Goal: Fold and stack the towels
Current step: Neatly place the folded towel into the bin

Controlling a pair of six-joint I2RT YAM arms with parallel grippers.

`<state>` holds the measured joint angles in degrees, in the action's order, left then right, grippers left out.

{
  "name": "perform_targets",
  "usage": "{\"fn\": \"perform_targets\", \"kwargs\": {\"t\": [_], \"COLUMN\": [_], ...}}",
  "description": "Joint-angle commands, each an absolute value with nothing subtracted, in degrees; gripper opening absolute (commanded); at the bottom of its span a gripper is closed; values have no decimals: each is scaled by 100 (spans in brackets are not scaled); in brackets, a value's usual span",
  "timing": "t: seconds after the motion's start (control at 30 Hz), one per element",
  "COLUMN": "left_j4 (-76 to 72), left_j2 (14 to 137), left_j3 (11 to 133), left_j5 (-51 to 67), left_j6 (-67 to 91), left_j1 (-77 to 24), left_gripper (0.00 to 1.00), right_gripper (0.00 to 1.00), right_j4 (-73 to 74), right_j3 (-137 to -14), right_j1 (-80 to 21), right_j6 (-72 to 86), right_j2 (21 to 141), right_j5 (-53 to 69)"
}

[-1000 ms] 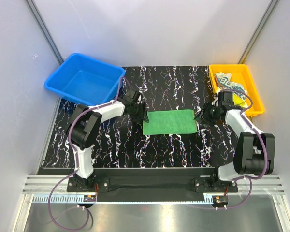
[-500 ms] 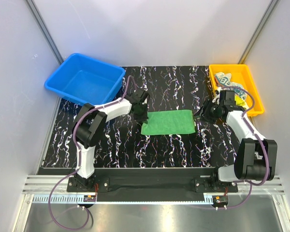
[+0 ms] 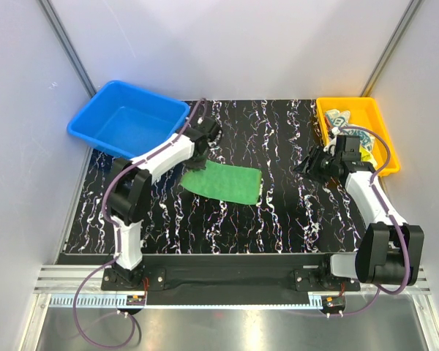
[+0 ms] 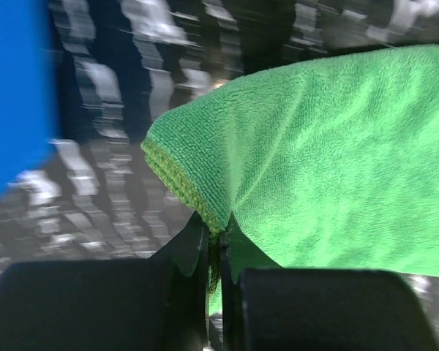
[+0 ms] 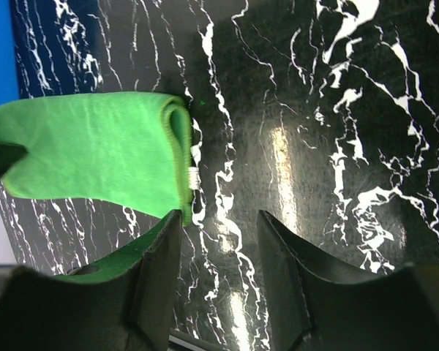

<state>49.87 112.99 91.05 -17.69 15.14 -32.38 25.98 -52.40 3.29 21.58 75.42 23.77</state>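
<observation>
Left gripper [image 4: 216, 232]: fingers pressed together on the folded corner of the green towel [image 3: 224, 183].
Right gripper [image 5: 218, 235]: fingers spread, holding nothing, apart from the green towel's right end.
Green towel: folded, lying slantwise on the marbled table [image 3: 278, 212], left of centre.
Other towels [image 3: 349, 128]: bunched in the yellow bin [image 3: 384, 157].
Blue bin [image 3: 95, 121]: far left corner, beside the left arm.

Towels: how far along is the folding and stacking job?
Early days. Done: the green towel looks folded into a layered strip. In hand: the left gripper pinches its corner, near the blue bin; the right gripper hangs open, apart from it. Left: the other towels lie crumpled in the yellow bin, unfolded, and no stack exists yet.
</observation>
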Motion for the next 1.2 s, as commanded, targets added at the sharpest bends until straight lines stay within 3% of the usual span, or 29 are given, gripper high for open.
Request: {"fn": "perform_targets", "kwargs": {"t": [0.0,0.33,0.63,0.73,1.17], "left_j4": [5212,4887,4721,4160,2506], "left_j2": [10820,10828,11688,11830,12357], "left_j3": [9492,10439,11697,11602,11646], "left_j5": [-2802,-3164,-3718,-3990,-3042], "left_j6": [643,-703,-1486,-1564,-1521], "left_j1": [-2919,-2032,-1187,-967,-132], "left_gripper": [0,0,0,0,0], "right_gripper": [52,52,52,52,52], "right_j4": [2408,2188,1881,1802,501], "right_j3": [-5467,-5388,-5344,-5291,-4307], "right_j1": [255,229,220,220,44], "right_j6": [2215,2171,2197,2188,2672], "right_j2": [7400,7514,7541,7480,7154], "right_j5": [2575,2628,2760,2734,2839]}}
